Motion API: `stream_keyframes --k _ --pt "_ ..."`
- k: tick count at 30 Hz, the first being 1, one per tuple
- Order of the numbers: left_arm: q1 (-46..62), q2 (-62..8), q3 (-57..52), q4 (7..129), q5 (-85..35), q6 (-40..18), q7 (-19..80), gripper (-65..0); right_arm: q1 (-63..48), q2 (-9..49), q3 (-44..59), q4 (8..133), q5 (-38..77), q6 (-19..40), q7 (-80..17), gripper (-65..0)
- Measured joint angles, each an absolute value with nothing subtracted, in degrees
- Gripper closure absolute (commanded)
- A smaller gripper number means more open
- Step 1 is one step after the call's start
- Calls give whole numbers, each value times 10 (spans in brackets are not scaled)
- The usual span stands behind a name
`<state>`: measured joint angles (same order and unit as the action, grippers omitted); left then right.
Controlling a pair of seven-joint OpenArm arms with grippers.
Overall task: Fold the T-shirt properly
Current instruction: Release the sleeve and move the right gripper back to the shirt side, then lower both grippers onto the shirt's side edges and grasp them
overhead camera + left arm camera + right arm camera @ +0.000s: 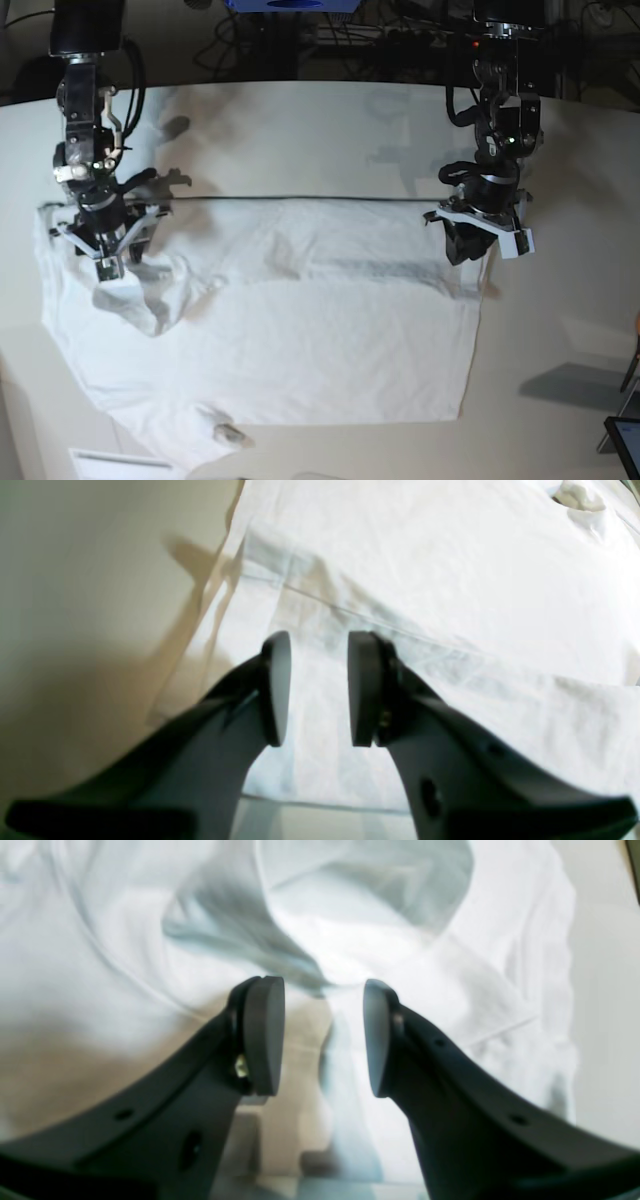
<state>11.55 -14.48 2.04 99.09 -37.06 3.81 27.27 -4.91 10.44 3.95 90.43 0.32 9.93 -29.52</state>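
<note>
You see the tabletop (pixel 330 120), smooth and off-white, with the T-shirt (pixel 300 340) spread over most of its near half. The shirt is plain white cotton, soft and creased. Its far part is doubled over, making a straight fold line across the middle of the tabletop. Towards the tabletop's left edge the cloth bunches into a loose hump, and a sleeve reaches towards the near left corner. In the left wrist view you can make out a thin stitched seam running slantwise across flat fabric, and a small crumpled lump of cloth at the top right, though that view is too blurred to read any tag.

Your right gripper (pixel 105 262) hangs over the bunched cloth near the left edge, its flat dark oval pads (pixel 264 1035) apart with nothing between them. Your left gripper (pixel 478 240) sits at the right end of the fold line, its jaws likewise parted and empty above the fabric.
</note>
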Motion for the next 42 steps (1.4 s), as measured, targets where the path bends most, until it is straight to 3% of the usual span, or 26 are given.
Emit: stream_keyframes --k 7,21,33,42 --pt "78 -144 20 964 -371 34 369 -195 -18 109 110 867 0 126 -293 -245" --pt "69 -145 19 882 -369 29 345 -195 -16 116 121 787 7 132 -250 -245" --pt "140 -169 19 925 -375 23 323 -195 -70 119 121 804 19 126 -203 -244" --pt "177 -175 13 946 -375 25 318 -195 -153 120 122 889 14 124 -223 -244"
